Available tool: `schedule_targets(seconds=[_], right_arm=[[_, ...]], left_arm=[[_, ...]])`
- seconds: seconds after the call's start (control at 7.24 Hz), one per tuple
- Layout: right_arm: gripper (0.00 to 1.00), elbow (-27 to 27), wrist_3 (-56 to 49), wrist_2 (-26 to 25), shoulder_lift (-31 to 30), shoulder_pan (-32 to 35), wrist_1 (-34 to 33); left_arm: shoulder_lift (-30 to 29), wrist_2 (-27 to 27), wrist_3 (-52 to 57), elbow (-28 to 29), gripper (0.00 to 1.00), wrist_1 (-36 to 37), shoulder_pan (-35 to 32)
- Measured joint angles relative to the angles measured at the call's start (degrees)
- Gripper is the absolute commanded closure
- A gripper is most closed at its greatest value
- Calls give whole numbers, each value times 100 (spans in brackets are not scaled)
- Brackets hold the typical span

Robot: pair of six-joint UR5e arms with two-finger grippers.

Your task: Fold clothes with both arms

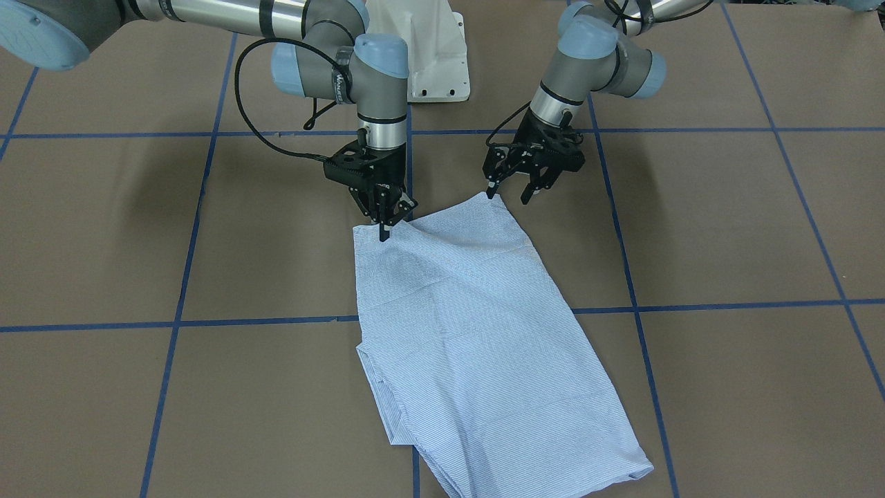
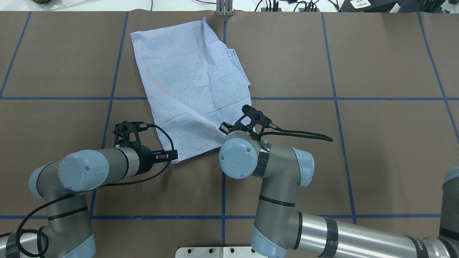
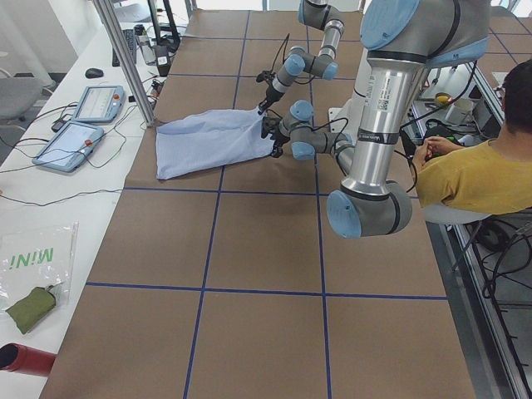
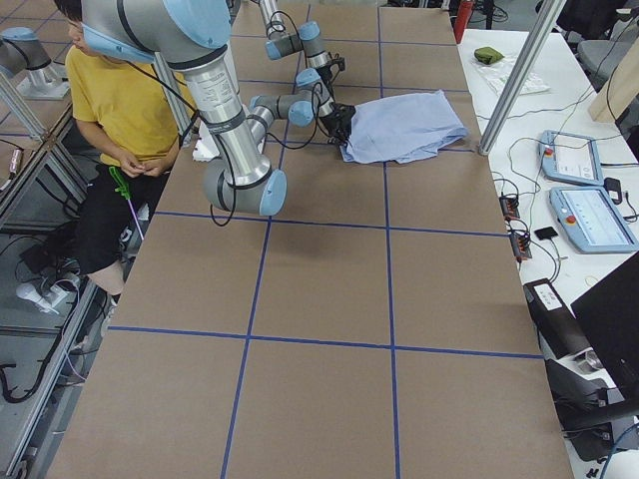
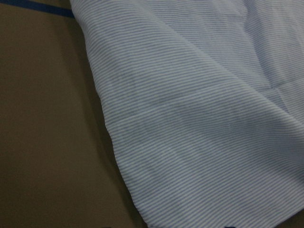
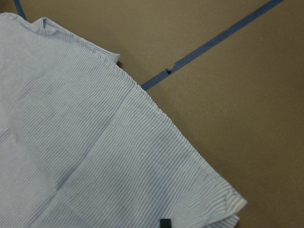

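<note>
On the brown desk (image 1: pixel 726 228), light blue striped shirt (image 1: pixel 470 332) lying folded and flat, right claw (image 1: pixel 384 225) pinching its edge nearest the robot, left claw (image 1: pixel 510 192) hovering spread beside the other robot-side corner.

Right arm (image 1: pixel 373 76): silver-grey tube with light blue joint caps, entering from the upper left of the front-facing view; wrist tilted, pointing down at a slant. Right gripper (image 1: pixel 384 228): black, two fingers pressed together into a single tip, just left of frame centre. Left arm (image 1: pixel 594 62): same build, entering from the upper right; wrist tilted down and toward the frame's left. Left gripper (image 1: pixel 510 195): black, fingers spread apart, tips aimed downward. Overhead view: left wrist lies nearly level at lower left; right wrist's blue cap hides its gripper.
</note>
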Motion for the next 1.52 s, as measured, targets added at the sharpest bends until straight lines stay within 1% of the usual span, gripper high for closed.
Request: schedule_targets(seconds=[0.14,0.28,0.41,0.55,0.97,1.11,1.24,1.38,1.52], right_arm=[[100,4,0,-1,-4,0,-1],[100,6,0,-1,-7,0,-2],[100,7,0,-1,-7,0,-2],[100,7,0,1,-7,0,0],[100,21,0,2,-35,0,-1],[100,97,0,-4,-101,0,-1],[100,340,-2,-19,-279,-17,-8],[100,797,-6,-56,-581,-108,-30],[100,1394,-10,-134,-961,-313,-57]], left_arm=[[-54,3,-9,35,36,12,73],[-123,4,-14,78,49,34,108],[-166,3,-17,107,70,57,122],[-183,-1,-18,120,100,68,126],[-206,-6,-8,92,100,72,118],[-207,-7,-4,-21,100,72,111],[-197,-10,-2,-236,100,75,104],[-182,-14,-3,-487,100,77,110],[-170,-26,-9,-756,100,80,159]])
